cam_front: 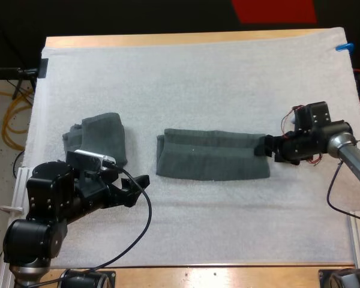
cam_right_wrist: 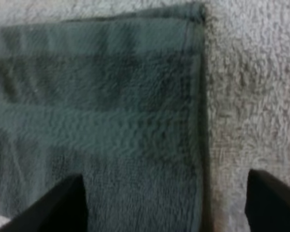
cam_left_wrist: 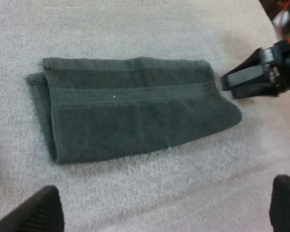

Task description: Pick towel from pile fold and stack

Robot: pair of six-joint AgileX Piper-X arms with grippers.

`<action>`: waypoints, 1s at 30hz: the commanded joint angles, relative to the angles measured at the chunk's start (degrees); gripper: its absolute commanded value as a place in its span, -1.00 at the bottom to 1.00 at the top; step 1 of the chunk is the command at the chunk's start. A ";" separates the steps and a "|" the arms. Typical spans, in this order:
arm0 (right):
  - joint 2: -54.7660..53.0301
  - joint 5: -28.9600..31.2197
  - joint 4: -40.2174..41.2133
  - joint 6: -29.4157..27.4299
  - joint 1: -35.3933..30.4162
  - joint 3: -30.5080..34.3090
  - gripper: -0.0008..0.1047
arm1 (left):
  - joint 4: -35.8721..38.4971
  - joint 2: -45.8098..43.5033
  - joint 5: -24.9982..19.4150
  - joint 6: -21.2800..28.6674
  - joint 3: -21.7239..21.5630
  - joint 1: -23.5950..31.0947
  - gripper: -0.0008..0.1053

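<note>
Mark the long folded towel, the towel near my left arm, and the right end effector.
long folded towel (cam_front: pixel 213 155), high view, middle of its top.
towel near left arm (cam_front: pixel 102 135), high view, its centre.
right end effector (cam_front: pixel 269 147), high view, midway between fingertips.

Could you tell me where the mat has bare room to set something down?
Bare: the far strip of the mat beyond the crumpled towel and folded towel, and the near strip before the folded towel. Crowded: the left gripper by the crumpled towel, the right gripper at the folded towel's end.
</note>
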 commanded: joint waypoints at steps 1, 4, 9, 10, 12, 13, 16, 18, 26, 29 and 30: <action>0.79 -1.32 -1.75 1.07 -0.23 -0.08 0.26 | -0.19 -0.31 0.73 -0.60 -0.32 -0.24 0.57; 2.83 -3.70 -3.59 3.21 -0.23 -0.08 0.26 | -0.14 -0.31 0.72 -0.60 -0.32 -0.24 0.57; 4.83 -8.99 -3.84 3.75 0.80 -0.08 0.26 | -0.01 -0.31 0.72 -0.81 -0.32 -0.24 0.57; 5.13 -8.96 -3.53 3.76 1.45 -0.08 0.26 | -0.01 -0.31 0.72 -0.81 -0.32 -0.24 0.57; 5.94 -8.97 -3.46 3.88 2.49 -0.08 0.26 | -0.01 -0.31 0.72 -0.81 -0.32 -0.24 0.57; 6.51 -8.97 -3.46 4.09 3.33 -0.18 0.26 | -0.01 -0.31 0.72 -0.81 -0.32 -0.24 0.57; 7.43 -8.59 -3.64 4.30 4.85 -0.19 0.15 | 0.07 -0.31 0.72 -0.81 -0.32 -0.24 0.57; 7.47 -7.37 -3.64 4.56 4.89 -0.19 -0.09 | 0.06 -0.31 0.72 -0.81 -0.32 -0.24 0.57; 3.82 4.59 -2.80 0.70 4.66 -0.19 -0.97 | 0.06 -0.31 0.72 -1.01 -0.32 -0.24 0.57; -0.17 15.31 -0.24 -1.72 4.66 -0.83 -0.97 | 0.06 -0.31 0.72 -1.01 -0.32 -0.24 0.57; -0.79 17.68 0.68 -3.12 4.66 -1.04 -0.97 | 0.06 -0.31 0.72 -1.01 -0.32 -0.24 0.57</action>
